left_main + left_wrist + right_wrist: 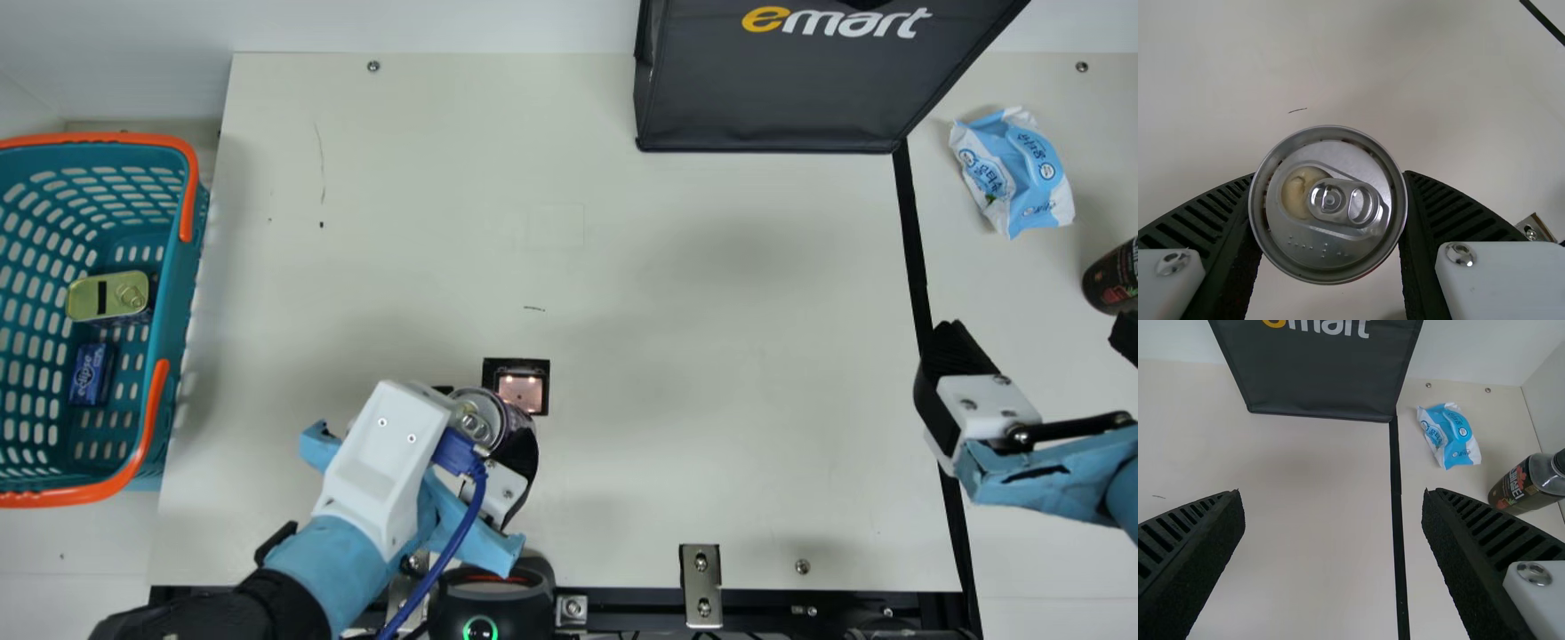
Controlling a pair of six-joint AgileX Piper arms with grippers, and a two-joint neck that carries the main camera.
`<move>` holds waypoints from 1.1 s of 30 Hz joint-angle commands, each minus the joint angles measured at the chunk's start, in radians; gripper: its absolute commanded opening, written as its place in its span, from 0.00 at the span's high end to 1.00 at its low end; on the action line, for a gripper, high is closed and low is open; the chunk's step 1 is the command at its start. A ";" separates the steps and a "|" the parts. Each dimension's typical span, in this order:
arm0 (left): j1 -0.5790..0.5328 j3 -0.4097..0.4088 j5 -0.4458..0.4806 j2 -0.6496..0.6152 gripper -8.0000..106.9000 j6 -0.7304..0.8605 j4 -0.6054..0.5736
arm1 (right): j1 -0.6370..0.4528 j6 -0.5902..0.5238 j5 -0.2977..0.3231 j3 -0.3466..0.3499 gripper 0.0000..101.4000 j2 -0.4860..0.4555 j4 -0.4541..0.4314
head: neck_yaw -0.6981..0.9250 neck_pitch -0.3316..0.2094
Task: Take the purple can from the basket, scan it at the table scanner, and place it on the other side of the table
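Cream boards make up the table (711, 311), with pale walls behind it. Left of the middle and towards the near edge, the purple can (478, 418) is in the left gripper (486, 427), its silver lid and ring tab facing up. That gripper is closed round the can, one ribbed finger against each side. Whether the can's base touches the table, I cannot tell.

Just beside the can, on its far right side, the scanner (521, 393) is set into the tabletop, its small square window lit pinkish. Nearer, at the table's near edge, is a black device (483, 613) with a green ring light.

At the far left, the teal basket (182, 302) with orange handles holds a gold-topped tin (108, 296) and, nearer, a small blue box (89, 373).

Over to the right, the right gripper (1036, 344) is spread wide, with nothing between its fingers. Beyond it, a black strip (913, 231) runs from near to far, up to a dark bag (773, 93) at the far side. Right of the strip lie a blue and white packet (1013, 173) and, nearer, a dark bottle (1113, 277).
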 commanded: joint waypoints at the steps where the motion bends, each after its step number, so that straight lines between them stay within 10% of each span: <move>1: 0.017 0.002 -0.024 -0.010 1.00 0.119 -0.036 | 0.000 0.000 0.000 0.000 0.06 0.000 0.000 | 0.002 -0.030; 33: 0.266 0.048 -0.157 -0.092 1.00 1.113 -0.619 | 0.000 0.000 0.000 0.000 0.06 0.000 0.000 | 0.002 -0.030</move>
